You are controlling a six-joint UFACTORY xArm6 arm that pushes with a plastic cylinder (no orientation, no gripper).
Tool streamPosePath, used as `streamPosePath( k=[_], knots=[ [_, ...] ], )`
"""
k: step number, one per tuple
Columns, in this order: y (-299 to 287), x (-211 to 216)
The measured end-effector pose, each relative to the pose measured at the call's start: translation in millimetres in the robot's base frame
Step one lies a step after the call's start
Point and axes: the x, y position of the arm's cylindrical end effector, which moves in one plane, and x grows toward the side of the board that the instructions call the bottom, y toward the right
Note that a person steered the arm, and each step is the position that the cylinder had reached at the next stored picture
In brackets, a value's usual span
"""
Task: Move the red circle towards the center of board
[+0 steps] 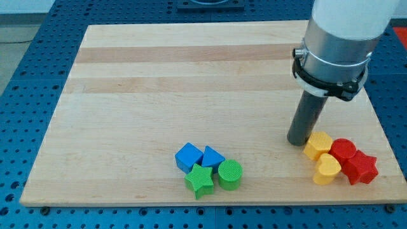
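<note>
End effector's rod, my tip (297, 141), touches the yellow hexagon, as far as I can tell. Red circle (343, 151) lies just right, beyond a yellow block (318, 145), near the bench's (159, 76) bottom-right corner.

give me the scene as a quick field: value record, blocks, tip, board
board: wooden board
my tip: on the board, touching or just left of the yellow hexagon
right cluster: yellow hexagon, yellow heart, red circle, red star, packed together
bottom-centre cluster: blue cube, blue triangle, green star, green circle
red circle position: near the view's right edge, behind the yellow hexagon from my tip
</note>
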Motion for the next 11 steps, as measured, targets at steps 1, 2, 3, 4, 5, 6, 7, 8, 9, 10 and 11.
streamPosePath(
  k=[1, 2, 3, 4, 5, 6, 7, 8, 9, 10, 11],
  knots=[
    [-2, -20],
    [68, -36],
    [159, -31],
    [200, 23],
    [198, 82],
    [149, 93],
    [104, 72],
    [64, 45],
    [33, 18],
    [43, 18],
    [48, 18]
  ],
)
